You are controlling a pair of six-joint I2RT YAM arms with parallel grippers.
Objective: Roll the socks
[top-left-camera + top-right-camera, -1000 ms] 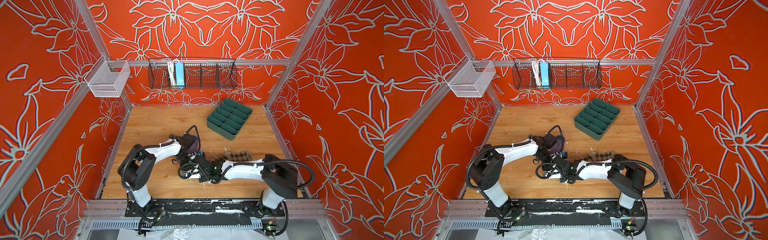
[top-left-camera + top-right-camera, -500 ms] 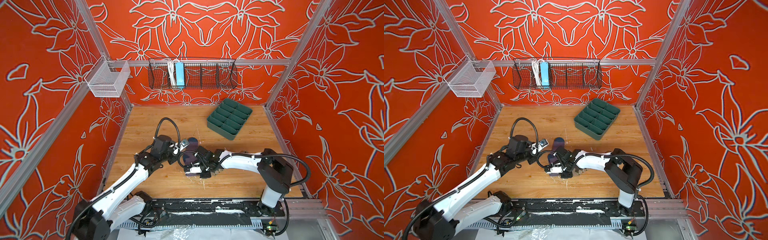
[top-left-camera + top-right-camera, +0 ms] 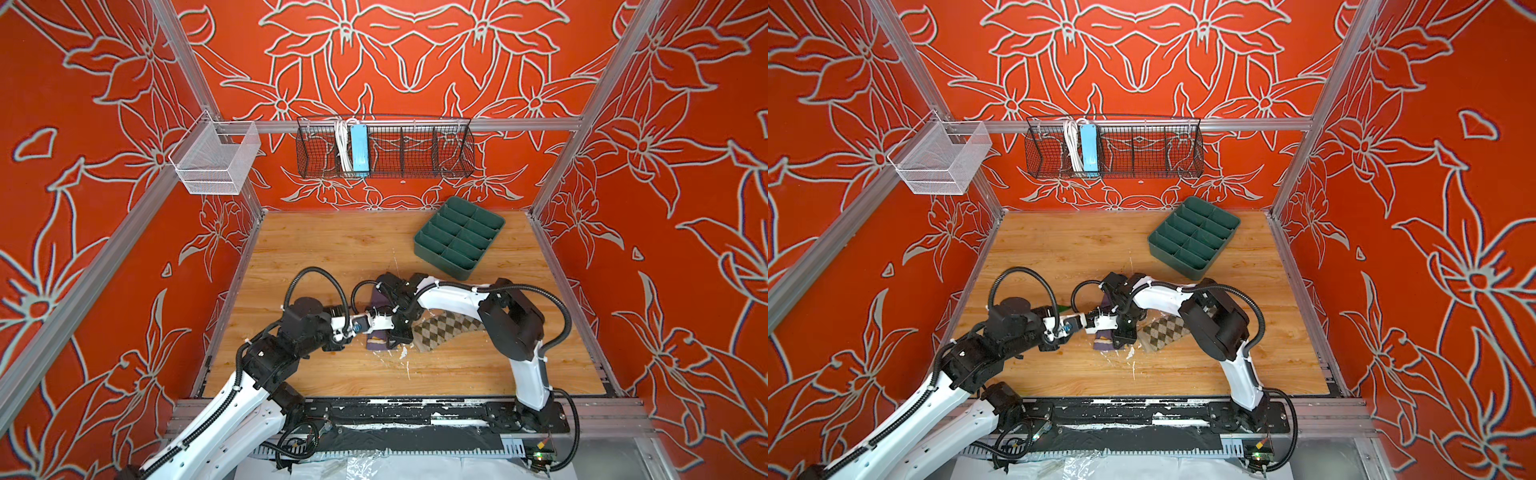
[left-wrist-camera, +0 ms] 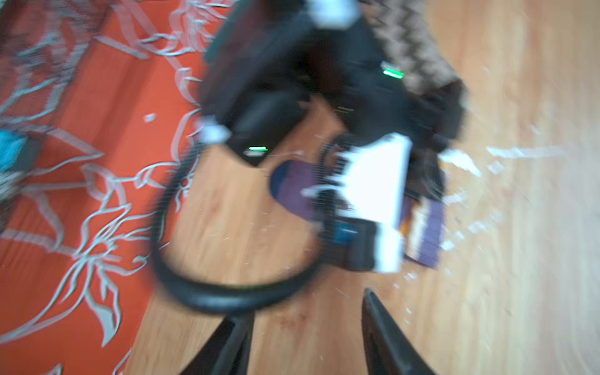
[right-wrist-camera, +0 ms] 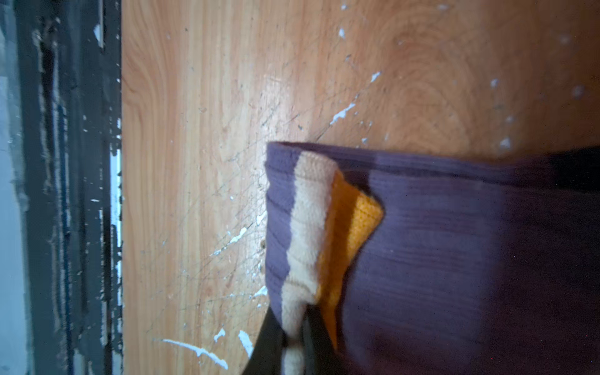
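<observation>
Left gripper released: fingers apart over bare tabletop, nothing between them, raised high above the table. Next along, in both top views, purple sock flat on the wood, stretched away from the near edge, middle hidden under the right arm's wrist. Right gripper clenched on the cuff end, pinching the cream band, mustard-yellow edge folded back onto the purple body: a first turn-over at most, no coil to speak of. Further right, argyle sock flat and unrolled, close against the purple one under the arm; touching or overlapping, cannot tell. Beyond, toward the back wall, green tray, apart from both socks.

Judged early in the job: one fold started at the purple cuff, whole length left to wind up; argyle sock not in either grip, all of its rolling left. One bundle or two: unclear from the task line. Probable use for the free left gripper: pinning or feeding the fabric during the winding
</observation>
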